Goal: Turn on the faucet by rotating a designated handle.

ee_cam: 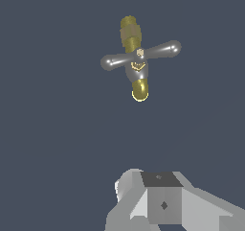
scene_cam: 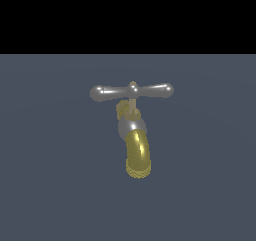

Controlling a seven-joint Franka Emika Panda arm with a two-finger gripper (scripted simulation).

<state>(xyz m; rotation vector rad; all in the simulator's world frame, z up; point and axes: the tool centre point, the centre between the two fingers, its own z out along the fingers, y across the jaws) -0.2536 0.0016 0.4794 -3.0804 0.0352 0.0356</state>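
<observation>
Looking down past my pincer at the tap

My gripper (ee_cam: 162, 203) shows only as pale grey blocks; its fingertips I cannot make out. Well ahead of it, apart, stands the faucet (ee_cam: 136, 71) on dark blue-grey ground, its silver crossbar handle (ee_cam: 140, 55) lying across the brass spout (ee_cam: 139, 88).

My blocky pale-grey gripper (ee_cam: 162, 203) shows only in the wrist view, holding nothing; finger spacing unclear.

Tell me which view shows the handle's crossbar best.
The exterior view: the handle appears side-on, both bulbous ends and stem clear above the faucet. The wrist view shows it from above, crossing the spout.
</observation>
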